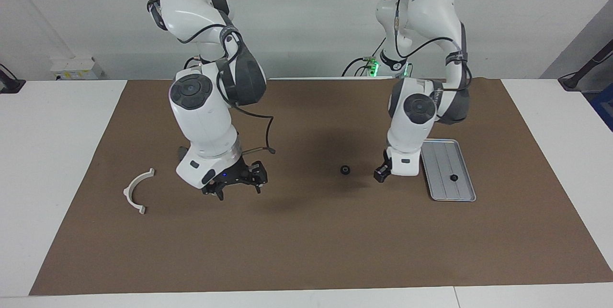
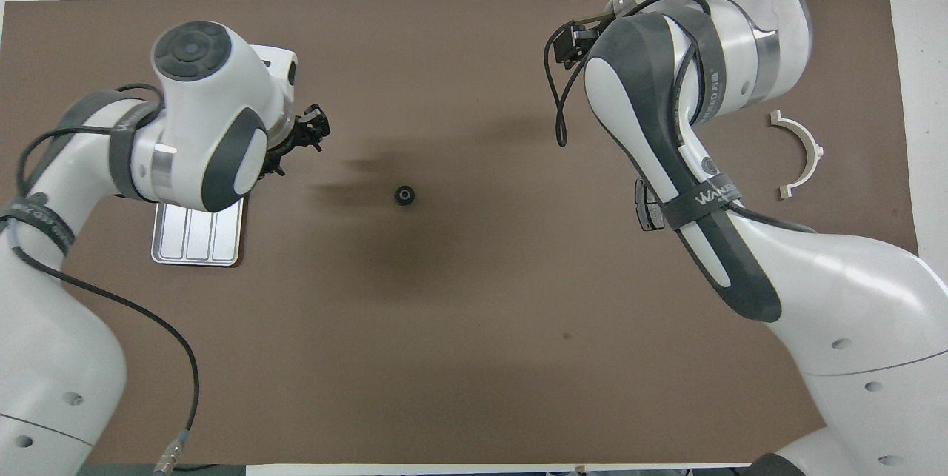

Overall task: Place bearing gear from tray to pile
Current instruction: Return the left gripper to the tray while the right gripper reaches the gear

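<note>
A small black round bearing gear (image 1: 345,170) (image 2: 404,195) lies on the brown mat in mid-table, apart from both grippers. The silver ridged tray (image 1: 443,154) (image 2: 196,235) lies toward the left arm's end, with another small black part (image 1: 453,177) on it. My left gripper (image 1: 380,174) (image 2: 304,135) hangs low over the mat between the tray and the gear and holds nothing that I can see. The pile lies toward the right arm's end: a white half-ring bracket (image 1: 139,190) (image 2: 800,154) and a dark brake pad (image 2: 648,206), mostly hidden under the right arm. My right gripper (image 1: 237,188) hovers open and empty over bare mat.
The brown mat (image 1: 306,250) covers most of the white table. A loose black cable (image 1: 266,131) hangs from the right arm's wrist. In the overhead view the left arm covers the farther part of the tray.
</note>
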`<state>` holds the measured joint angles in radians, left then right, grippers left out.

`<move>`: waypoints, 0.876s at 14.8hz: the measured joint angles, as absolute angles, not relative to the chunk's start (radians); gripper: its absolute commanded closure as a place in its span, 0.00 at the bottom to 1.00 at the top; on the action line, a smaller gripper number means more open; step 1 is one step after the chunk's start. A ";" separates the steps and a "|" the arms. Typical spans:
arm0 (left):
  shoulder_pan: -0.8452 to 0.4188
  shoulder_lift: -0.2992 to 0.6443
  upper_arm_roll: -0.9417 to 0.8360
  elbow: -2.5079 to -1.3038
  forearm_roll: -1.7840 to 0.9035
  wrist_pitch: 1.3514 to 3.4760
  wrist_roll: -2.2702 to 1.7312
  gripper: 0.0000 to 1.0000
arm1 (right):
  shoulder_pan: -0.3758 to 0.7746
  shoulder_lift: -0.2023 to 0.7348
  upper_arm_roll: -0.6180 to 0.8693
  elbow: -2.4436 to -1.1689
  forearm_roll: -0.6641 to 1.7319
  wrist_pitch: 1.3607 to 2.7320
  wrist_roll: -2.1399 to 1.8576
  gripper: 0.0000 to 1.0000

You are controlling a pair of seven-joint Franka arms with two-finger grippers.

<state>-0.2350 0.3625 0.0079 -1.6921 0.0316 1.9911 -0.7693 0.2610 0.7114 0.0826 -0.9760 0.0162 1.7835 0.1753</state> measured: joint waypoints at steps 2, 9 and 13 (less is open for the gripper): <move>-0.182 0.345 0.008 -1.702 0.032 1.985 -0.673 0.34 | 0.318 0.718 0.084 -0.987 0.016 1.785 0.239 0.01; -0.017 0.343 0.010 -1.774 0.032 2.074 -0.335 0.42 | 0.475 0.715 0.082 -1.068 0.002 1.835 0.407 0.01; 0.020 0.343 0.009 -1.836 0.032 2.176 -0.261 0.43 | 0.542 0.694 0.082 -1.136 -0.009 1.866 0.452 0.01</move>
<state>0.0205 0.3430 0.0091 -1.8356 0.0316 2.1756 -0.2610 0.5418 0.6945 0.0822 -1.1358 -0.0086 1.8656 0.4524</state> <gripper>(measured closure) 0.423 0.009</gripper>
